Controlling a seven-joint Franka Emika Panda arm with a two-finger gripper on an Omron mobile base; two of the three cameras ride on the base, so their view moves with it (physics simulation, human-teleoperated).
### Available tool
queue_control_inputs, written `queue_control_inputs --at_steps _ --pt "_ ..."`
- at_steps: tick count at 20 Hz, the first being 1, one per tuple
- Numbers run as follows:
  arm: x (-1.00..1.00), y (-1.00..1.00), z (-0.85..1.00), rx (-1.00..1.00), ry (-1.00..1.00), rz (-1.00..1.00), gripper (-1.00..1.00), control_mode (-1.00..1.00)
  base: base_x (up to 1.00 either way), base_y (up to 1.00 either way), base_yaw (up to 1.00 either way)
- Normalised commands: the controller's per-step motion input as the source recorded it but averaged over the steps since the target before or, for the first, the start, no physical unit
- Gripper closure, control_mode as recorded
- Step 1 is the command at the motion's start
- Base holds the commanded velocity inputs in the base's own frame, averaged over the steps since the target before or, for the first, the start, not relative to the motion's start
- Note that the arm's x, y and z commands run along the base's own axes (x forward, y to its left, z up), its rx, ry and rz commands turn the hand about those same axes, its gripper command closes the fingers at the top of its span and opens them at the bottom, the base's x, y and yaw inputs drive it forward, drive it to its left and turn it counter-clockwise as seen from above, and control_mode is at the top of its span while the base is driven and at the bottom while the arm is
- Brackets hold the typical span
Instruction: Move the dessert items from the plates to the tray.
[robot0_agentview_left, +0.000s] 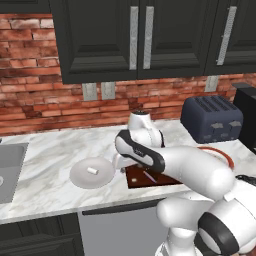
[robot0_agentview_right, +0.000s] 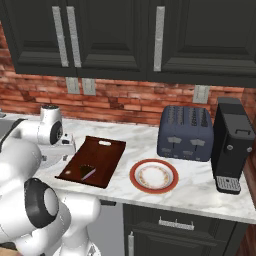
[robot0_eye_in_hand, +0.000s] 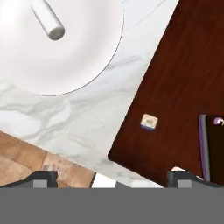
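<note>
The tiny white marshmallow (robot0_agentview_left: 93, 171) (robot0_eye_in_hand: 49, 22) lies on the plain light grey plate (robot0_agentview_left: 82, 180) (robot0_eye_in_hand: 78, 61). To its right lies the dark reddish-brown tray (robot0_agentview_left: 142, 182) (robot0_agentview_right: 100, 152) (robot0_eye_in_hand: 183, 78), with its pale dot (robot0_eye_in_hand: 149, 122) near the corner. The dark brown wedge (robot0_agentview_right: 88, 172) (robot0_eye_in_hand: 215, 148) rests on the tray's near end. The red-rimmed plate (robot0_agentview_right: 154, 175) holds nothing. My gripper (robot0_eye_in_hand: 111, 179) is open with nothing between its fingers, hovering over the marble between the grey plate and the tray's corner.
A dark blue toaster (robot0_agentview_right: 186, 132) and a black coffee machine (robot0_agentview_right: 232, 145) stand at the back right. A sink (robot0_agentview_left: 10, 167) is set into the counter at the far left. The counter's front edge runs close under the gripper.
</note>
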Motion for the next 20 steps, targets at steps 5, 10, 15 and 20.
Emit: queue_control_inputs --at_steps 5,10,15,20 --pt "0.0 0.51 0.08 0.0 -0.01 0.25 -1.0 -1.0 0.0 0.0 0.0" --pt "0.01 0.44 0.0 0.0 -0.07 0.17 -1.0 -1.0 0.0 0.0 0.0" --pt "0.04 0.37 0.0 0.0 -0.09 0.12 -1.0 -1.0 0.0 0.0 0.0" --pt "0.33 0.28 0.0 0.0 -0.01 0.06 -1.0 -1.0 0.0 0.0 0.0"
